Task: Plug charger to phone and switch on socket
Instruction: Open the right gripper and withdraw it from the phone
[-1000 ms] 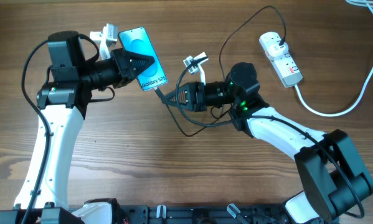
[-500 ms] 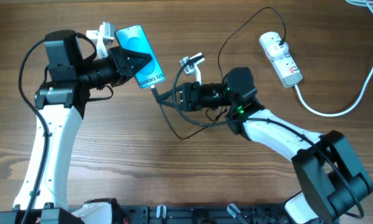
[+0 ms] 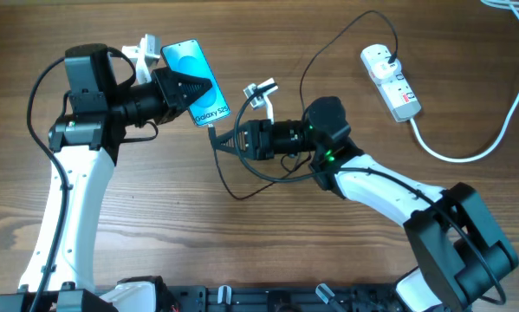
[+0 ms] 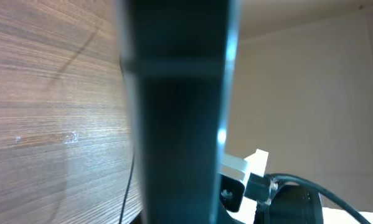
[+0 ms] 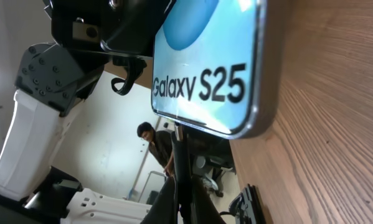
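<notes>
- Overhead: the left gripper (image 3: 200,88) is clamped across the phone (image 3: 190,61) and holds it off the table (image 3: 155,225). The phone's long axis runs from upper left to lower right, so its lower short end faces the other arm.
- Overhead: the right gripper (image 3: 221,139) is pinched on the plug end of the charger (image 3: 333,41). It sits just beside that lower end and points left and slightly up at it.
- Overhead: the socket (image 3: 391,82) lies well apart at the far right. The right arm is the nearer one to reach its switch.
- Left wrist: a dark blurred band fills the middle, probably the phone (image 4: 174,112) seen edge-on. The grip itself cannot be read here.
- Right wrist: the phone's (image 5: 205,81) "Galaxy S25" end hangs just above, and the charger's (image 5: 179,162) thin tip rises straight to meet its edge. I cannot tell whether it is seated or only touching.
- Judgement: a short push along the phone's long axis should finish the plugging.
</notes>
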